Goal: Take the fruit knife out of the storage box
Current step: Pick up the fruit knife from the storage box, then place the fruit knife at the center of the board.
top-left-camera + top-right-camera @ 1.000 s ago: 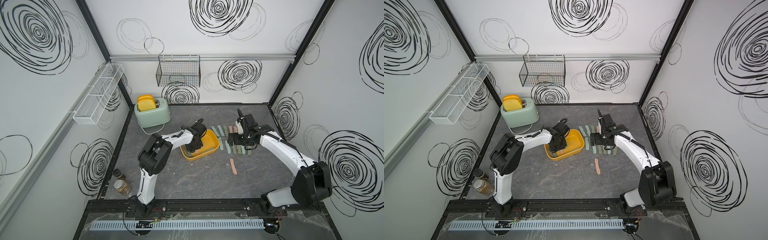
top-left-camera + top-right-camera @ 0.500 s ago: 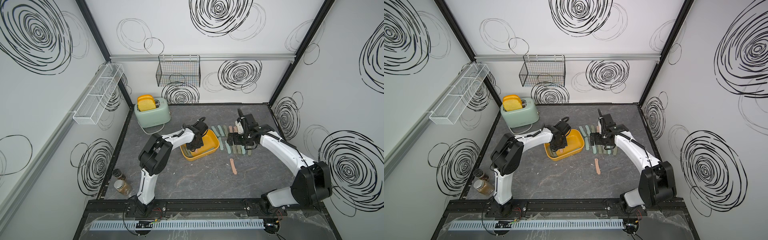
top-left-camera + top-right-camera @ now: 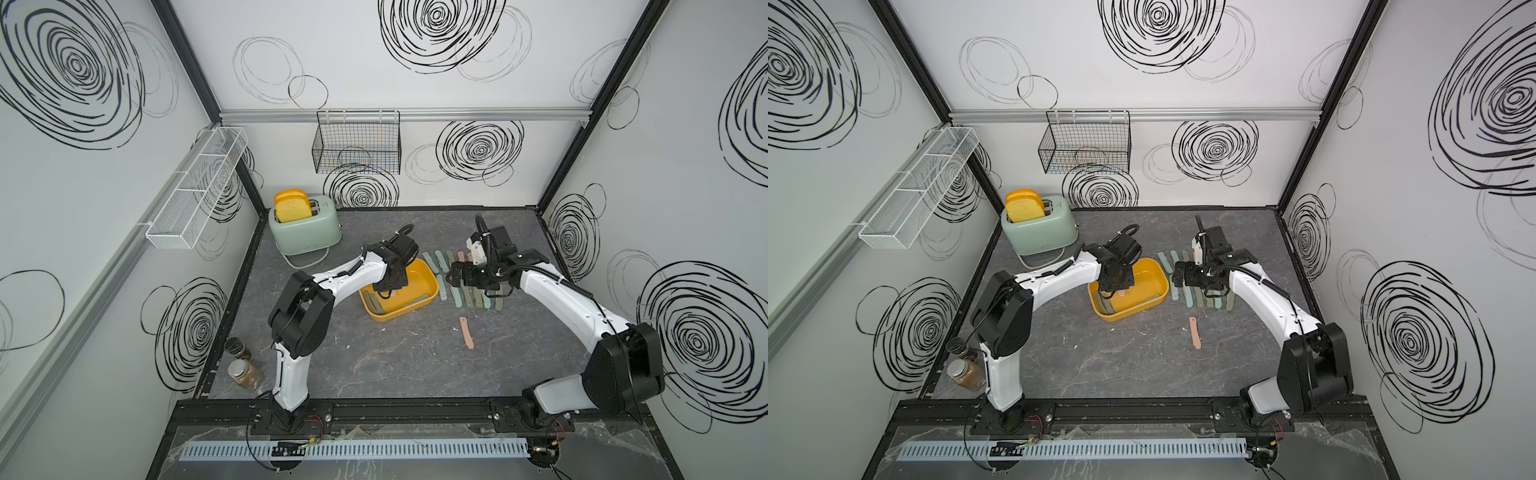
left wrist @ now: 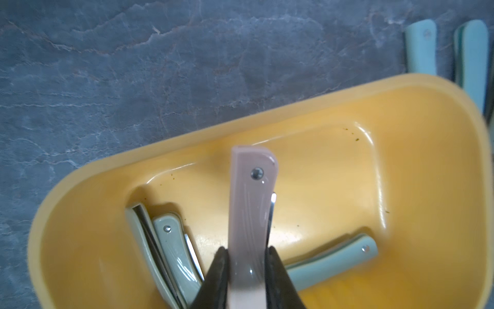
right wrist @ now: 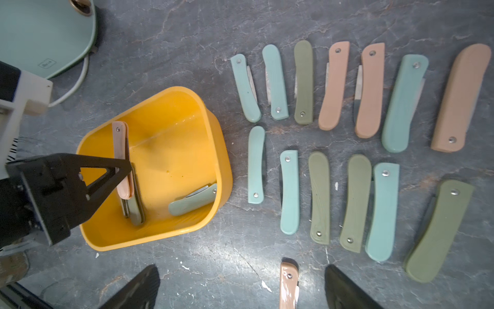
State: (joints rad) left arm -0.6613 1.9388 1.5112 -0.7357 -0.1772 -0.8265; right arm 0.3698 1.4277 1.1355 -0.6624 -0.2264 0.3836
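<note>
Over storage box, fruit knife in pincer

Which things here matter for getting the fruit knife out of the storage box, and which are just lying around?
In the job: storage box, pink fruit knife, left gripper gripping it, other knives in box.

Lying about: laid-out knives, toaster, two jars, black wire basket, white mesh basket.

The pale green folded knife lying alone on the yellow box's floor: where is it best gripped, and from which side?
Probably the pale green knife at mid-handle, from straight above, closing across its narrow width. It lies flat and folded, one end near the storage box wall, so a side approach looks blocked.
</note>
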